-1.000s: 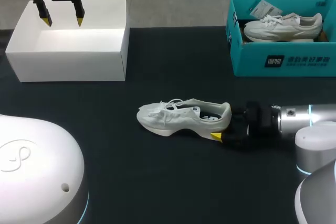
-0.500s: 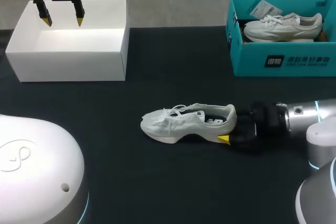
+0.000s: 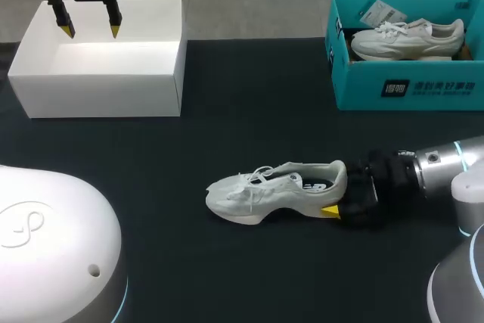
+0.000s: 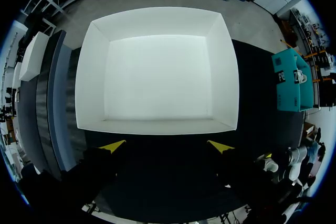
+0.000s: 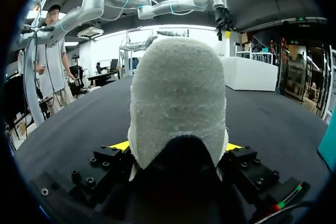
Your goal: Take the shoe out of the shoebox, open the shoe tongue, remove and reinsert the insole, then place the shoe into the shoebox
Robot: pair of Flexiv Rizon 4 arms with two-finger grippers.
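Lower centre: right gripper (image 3: 336,196) clamps the white sneaker (image 3: 272,191) by its heel. Upper left: left gripper (image 3: 90,30) spread open over the white shoebox (image 3: 98,90). Hold the heel steady for opening the tongue.

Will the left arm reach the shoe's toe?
Probably yes: left gripper hangs open over the white box, nothing stands between it and the shoe, and the right gripper holds only its heel.
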